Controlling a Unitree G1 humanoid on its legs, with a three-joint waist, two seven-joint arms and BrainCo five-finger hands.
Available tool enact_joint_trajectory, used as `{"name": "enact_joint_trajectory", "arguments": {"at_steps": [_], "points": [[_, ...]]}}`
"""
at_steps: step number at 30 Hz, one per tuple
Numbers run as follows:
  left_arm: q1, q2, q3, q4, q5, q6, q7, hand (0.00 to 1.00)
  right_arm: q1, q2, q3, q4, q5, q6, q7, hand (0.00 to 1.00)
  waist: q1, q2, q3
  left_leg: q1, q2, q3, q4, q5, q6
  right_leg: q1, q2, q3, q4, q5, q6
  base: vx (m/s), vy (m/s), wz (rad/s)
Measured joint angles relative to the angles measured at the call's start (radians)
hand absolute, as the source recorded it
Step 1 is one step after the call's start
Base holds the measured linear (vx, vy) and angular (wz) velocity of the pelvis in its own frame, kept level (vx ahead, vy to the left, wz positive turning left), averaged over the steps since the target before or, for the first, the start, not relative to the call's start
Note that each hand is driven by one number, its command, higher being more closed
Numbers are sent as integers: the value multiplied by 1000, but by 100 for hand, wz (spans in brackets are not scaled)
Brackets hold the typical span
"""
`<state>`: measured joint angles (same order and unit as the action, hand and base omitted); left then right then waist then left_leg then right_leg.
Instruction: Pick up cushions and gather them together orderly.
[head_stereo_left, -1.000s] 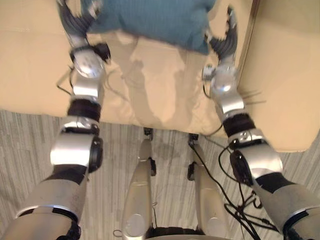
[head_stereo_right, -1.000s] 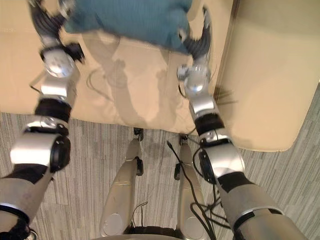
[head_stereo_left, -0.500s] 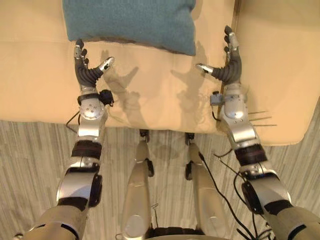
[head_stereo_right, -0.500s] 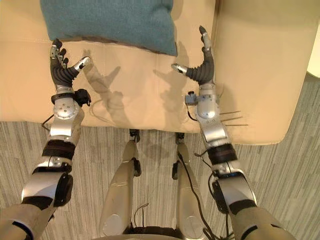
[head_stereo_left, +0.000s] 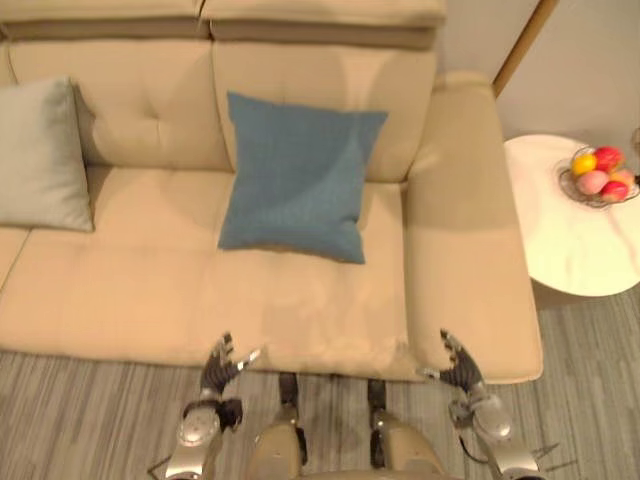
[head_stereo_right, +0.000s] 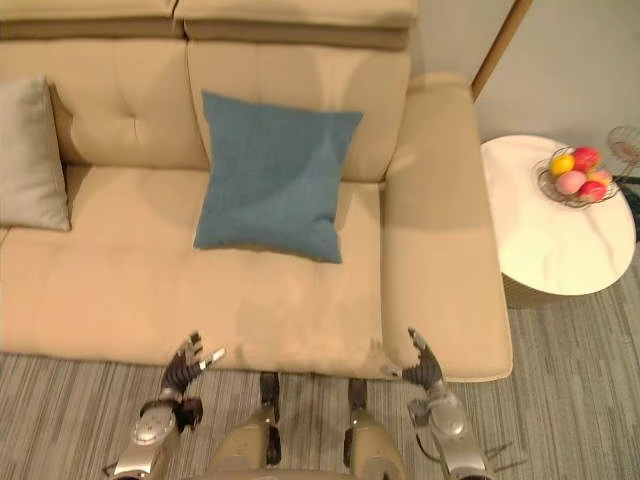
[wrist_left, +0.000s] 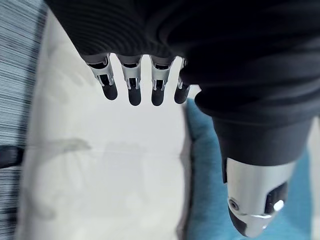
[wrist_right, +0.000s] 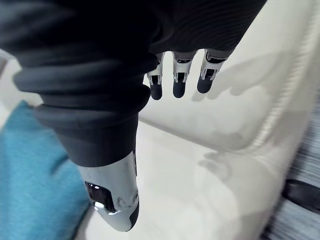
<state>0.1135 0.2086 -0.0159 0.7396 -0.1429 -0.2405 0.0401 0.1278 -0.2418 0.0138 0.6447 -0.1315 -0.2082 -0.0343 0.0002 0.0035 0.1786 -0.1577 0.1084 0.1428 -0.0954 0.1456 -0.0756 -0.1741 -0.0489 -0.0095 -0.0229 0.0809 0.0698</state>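
Two hands, the left hand (head_stereo_left: 218, 368) and the right hand (head_stereo_left: 458, 368), hover with fingers relaxed and empty at the front edge of the sofa (head_stereo_left: 150, 290). The blue cushion (head_stereo_left: 295, 180) leans on the backrest (head_stereo_left: 320, 90), and the grey cushion (head_stereo_left: 40, 155) stands well apart. Grip the grey cushion by opposite edges and set it just beside the blue one.
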Motion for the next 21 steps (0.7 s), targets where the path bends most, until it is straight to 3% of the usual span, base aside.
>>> {"name": "enact_joint_trajectory", "arguments": {"at_steps": [4, 7, 10, 12, 14, 15, 16, 17, 18, 20, 21], "points": [[29, 0, 37, 139, 72, 25, -40, 0, 4, 1, -67, 181, -1, 24, 37, 0, -15, -4, -41, 88, -13, 49, -1, -28, 4, 54, -14, 47, -5, -6, 8, 17, 26, -33], [63, -1, 67, 184, 93, 35, -43, 0, 27, -3, -107, 223, -20, 41, 41, 0, -16, -5, -63, 139, -19, 113, -1, -48, 5, 66, -17, 101, 4, -6, 10, 10, 23, -56], [65, 1, 67, 197, 97, 38, -43, 0, 27, 2, -116, 261, -27, 45, 43, 0, -16, -14, -62, 147, -20, 164, 21, -58, 17, 33, -47, 36, 82, -28, 10, -16, 18, -41], [62, -1, 66, 182, 97, 39, -42, 0, 29, 11, -115, 274, -27, 61, 43, 0, -33, -27, -62, 120, -12, 167, 97, -72, 32, 9, -80, -10, 156, -56, 23, -20, -3, 4], [61, -2, 66, 161, 97, 41, -41, 0, 39, 25, -114, 275, -27, 64, 46, 0, -40, -35, -66, 112, -5, 183, 138, -84, 42, 22, -84, -9, 144, -49, 82, -69, -13, 4], [58, -10, 73, 135, 96, 39, -40, 0, 20, 29, -114, 275, -27, 64, 57, 0, -40, 3, -61, 84, 37, 189, 152, -89, 43, -30, -65, -23, 361, -138, 84, -129, -63, 9], [55, -11, 69, 120, 97, 40, -40, 0, 18, 34, -113, 275, -27, 63, 59, 0, -42, -14, -67, 79, 41, 170, 167, -88, 42, -58, -71, -22, 612, -228, 95, -156, -186, 28], [60, -9, 68, 101, 95, 40, -38, 0, 22, 39, -113, 276, -27, 64, 58, 0, -36, -25, -70, 74, 38, 155, 185, -81, 32, -3, -73, 0, 706, -296, 135, -64, -135, 35], [60, -8, 68, 89, 94, 40, -36, 0, 23, 40, -111, 275, -26, 63, 58, 0, -31, -37, -78, 63, 37, 153, 203, -78, 29, 20, -71, 9, 683, -310, 131, -85, -252, 12], [46, -8, 65, 82, 76, 40, -22, 0, -17, 31, -112, 271, -20, 58, 55, 0, -6, -42, -83, -17, 53, 150, 255, -65, 14, 43, -40, 11, 534, -374, 69, -136, -209, -11], [14, -31, 61, 90, 71, 41, -19, 0, -60, 14, -113, 271, -11, 58, 50, 0, 6, -3, -62, -66, 95, 123, 264, -39, -8, 62, 5, -3, 431, -356, -17, -265, -144, 8]]}}
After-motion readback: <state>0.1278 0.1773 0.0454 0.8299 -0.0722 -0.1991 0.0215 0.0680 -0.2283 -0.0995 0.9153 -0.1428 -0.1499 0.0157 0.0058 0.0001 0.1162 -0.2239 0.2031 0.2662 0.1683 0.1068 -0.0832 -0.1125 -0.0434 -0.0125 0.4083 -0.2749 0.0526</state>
